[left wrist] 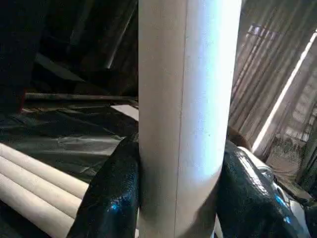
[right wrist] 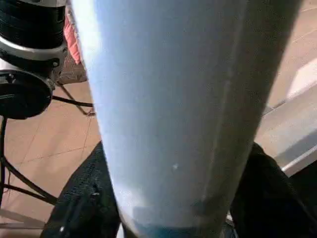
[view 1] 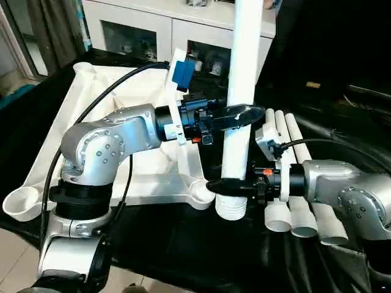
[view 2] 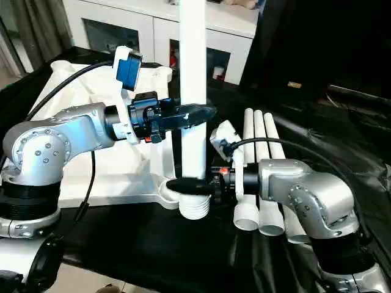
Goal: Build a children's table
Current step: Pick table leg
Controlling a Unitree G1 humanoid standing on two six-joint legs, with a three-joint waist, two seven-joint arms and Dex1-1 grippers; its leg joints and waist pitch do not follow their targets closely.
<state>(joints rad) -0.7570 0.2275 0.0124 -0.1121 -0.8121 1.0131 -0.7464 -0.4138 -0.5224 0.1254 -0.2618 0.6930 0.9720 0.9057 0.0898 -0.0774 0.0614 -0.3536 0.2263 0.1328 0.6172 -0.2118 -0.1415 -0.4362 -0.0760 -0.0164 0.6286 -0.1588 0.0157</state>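
The left gripper [view 1: 235, 116] is clamped on a white table leg [view 1: 241, 91] that stands upright, its black fingers [left wrist: 111, 198] pressed against both sides of the round shaft about halfway up. The right gripper [view 1: 229, 186] grips the same leg lower down, just above its ribbed threaded end, with its fingers [right wrist: 81, 203] on either side. That threaded end hangs just beside the near right corner socket [view 1: 200, 194] of the white table top [view 1: 153, 177], which lies underside up on the black cloth [view 1: 183, 250]. Three more white legs [view 1: 290, 177] lie side by side on the cloth to the right of the top, their open ends toward the near edge. Behind the work surface stands a white cabinet [view 1: 153, 27] with glass doors. A tan tiled floor [right wrist: 44, 144] shows below.
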